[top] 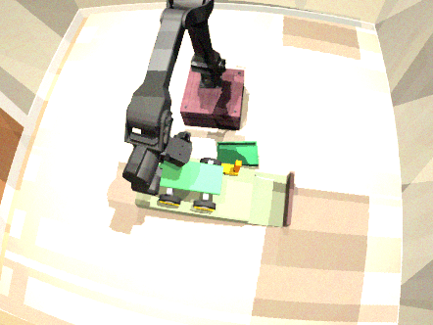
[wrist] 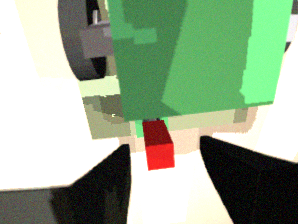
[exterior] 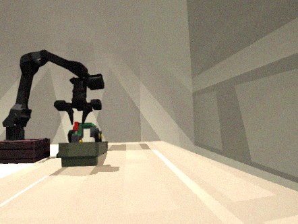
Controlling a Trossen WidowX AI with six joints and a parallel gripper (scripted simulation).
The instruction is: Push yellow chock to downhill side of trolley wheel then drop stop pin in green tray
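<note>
A plain, bare-walled room, its exact kind unclear; around the ramp (top: 235, 198) lies a pale floor (top: 196, 264) (exterior: 152, 196), with angled walls (top: 411, 147) (exterior: 162, 67) beyond.

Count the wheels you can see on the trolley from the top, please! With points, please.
3: two black wheels (top: 169, 200) (top: 204, 206) along the near side, one (top: 211, 161) near the green tray (top: 238, 153). A fourth may be hidden.

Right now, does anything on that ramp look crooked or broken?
Nothing stands out as broken. The green cart sits on the ramp with its wheels under it, and the orange-handled wedge is beside its far end. The red-headed pin pokes out at the other end, between the open jaws but ungripped.
</note>
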